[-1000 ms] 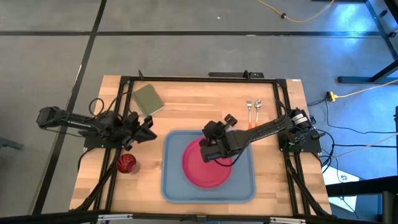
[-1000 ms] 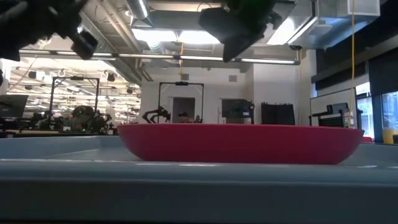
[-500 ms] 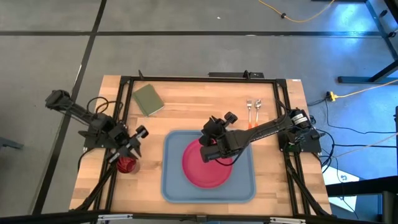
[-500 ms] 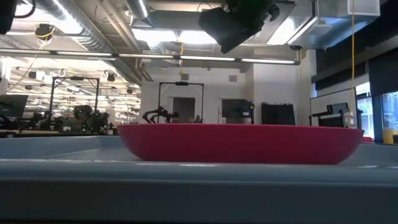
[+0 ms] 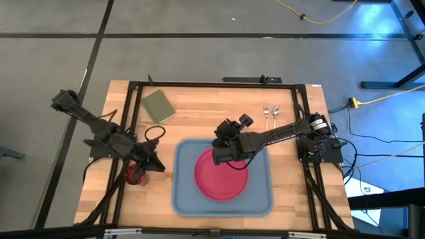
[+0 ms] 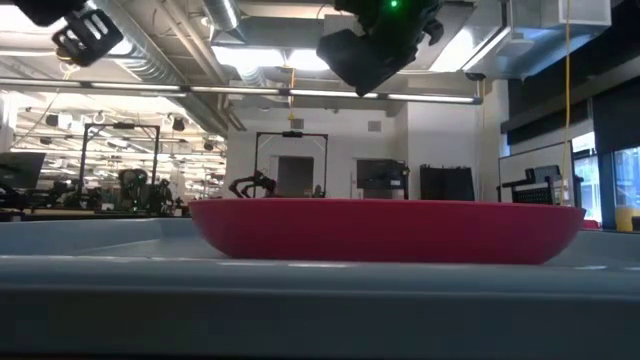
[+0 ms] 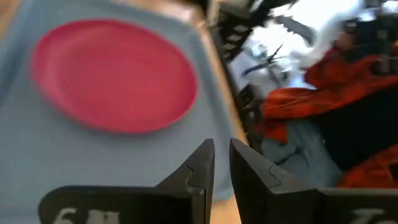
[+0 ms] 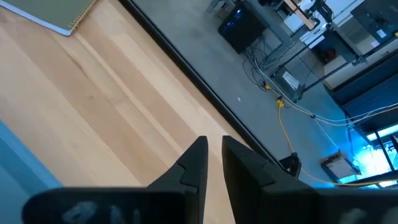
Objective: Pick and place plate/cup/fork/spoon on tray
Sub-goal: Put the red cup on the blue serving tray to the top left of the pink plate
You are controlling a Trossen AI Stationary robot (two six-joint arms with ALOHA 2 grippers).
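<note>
The plate [image 5: 221, 175] lay flat in the tray [image 5: 182, 196]. The right gripper [image 5: 222, 141] hung over the plate's far edge, jaws nearly together on nothing. The left gripper [image 5: 154, 163], jaws also nearly closed and empty, was just beside the cup [image 5: 135, 175] (partly hidden). Fork [image 5: 266, 113] and spoon [image 5: 275, 113] lay side by side on the table.

Overhead view: straight down on the whole table [image 5: 199, 109], tray [image 5: 182, 192] toward six o'clock. Low view: at rim height, tight against the tray [image 6: 300, 300], level across the plate [image 6: 385, 230] into the room. Left wrist: close, down onto that same plate [image 7: 112, 74]; right wrist: near, over bare tabletop [image 8: 93, 118] toward floor.
</note>
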